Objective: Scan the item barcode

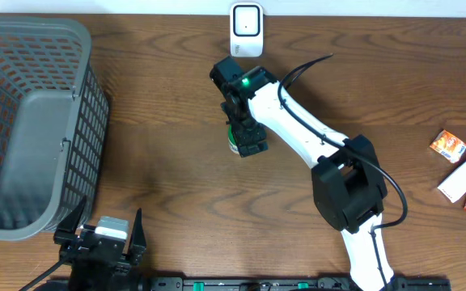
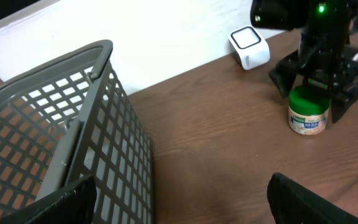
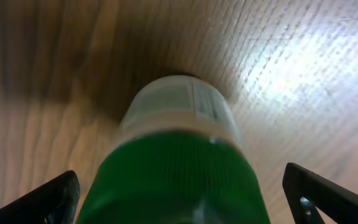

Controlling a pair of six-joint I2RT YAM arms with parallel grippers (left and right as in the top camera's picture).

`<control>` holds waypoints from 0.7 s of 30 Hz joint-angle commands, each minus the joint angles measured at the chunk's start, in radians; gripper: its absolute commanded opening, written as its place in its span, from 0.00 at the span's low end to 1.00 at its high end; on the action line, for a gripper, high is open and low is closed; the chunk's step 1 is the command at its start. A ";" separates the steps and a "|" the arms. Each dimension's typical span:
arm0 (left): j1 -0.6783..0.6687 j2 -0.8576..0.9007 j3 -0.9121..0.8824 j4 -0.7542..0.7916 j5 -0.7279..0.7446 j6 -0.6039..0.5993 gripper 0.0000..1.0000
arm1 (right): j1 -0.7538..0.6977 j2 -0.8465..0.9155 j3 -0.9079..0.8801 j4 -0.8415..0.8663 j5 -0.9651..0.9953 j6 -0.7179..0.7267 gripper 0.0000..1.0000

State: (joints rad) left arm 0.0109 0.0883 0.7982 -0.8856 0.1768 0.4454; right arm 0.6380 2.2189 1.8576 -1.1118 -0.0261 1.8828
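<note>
jar (image 2: pixel 308 113): green lid, pale label | scanner (image 1: pixel 246 28): white | basket (image 1: pixel 23 121): grey grid | table (image 1: pixel 168 145): brown woodgrain

Overhead view: even, moderately bright light from above falls on the dark brown wooden counter (image 1: pixel 168 162), and everything is sharp. The grey plastic mesh basket (image 1: pixel 23 121) at the counter's left edge throws a faint, soft shadow beside it. The white boxy scanner (image 1: pixel 246 28) at the far edge looks slightly washed out.

Left wrist view: the pale background beyond the far edge is overexposed, and the basket, close to the lens, is soft.

Right wrist view: the green-lidded round jar (image 3: pixel 173 168) sits at the bottom centre of the frame, somewhat out of focus, with dark shadow at upper left. White glare lies on the wood at upper right.
</note>
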 commanded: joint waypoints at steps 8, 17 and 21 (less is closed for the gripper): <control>-0.002 -0.006 0.004 0.003 -0.005 -0.005 0.87 | 0.011 0.009 -0.092 0.076 0.027 -0.040 0.72; -0.002 -0.006 0.004 0.003 -0.005 -0.005 0.87 | 0.006 0.007 -0.092 0.128 -0.035 -0.520 0.51; -0.002 -0.006 0.004 0.003 -0.005 -0.005 0.87 | -0.010 0.000 -0.090 0.127 -0.115 -0.848 0.50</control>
State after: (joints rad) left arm 0.0109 0.0883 0.7982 -0.8856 0.1768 0.4454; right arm 0.6380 2.2181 1.7718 -0.9897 -0.0792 1.3998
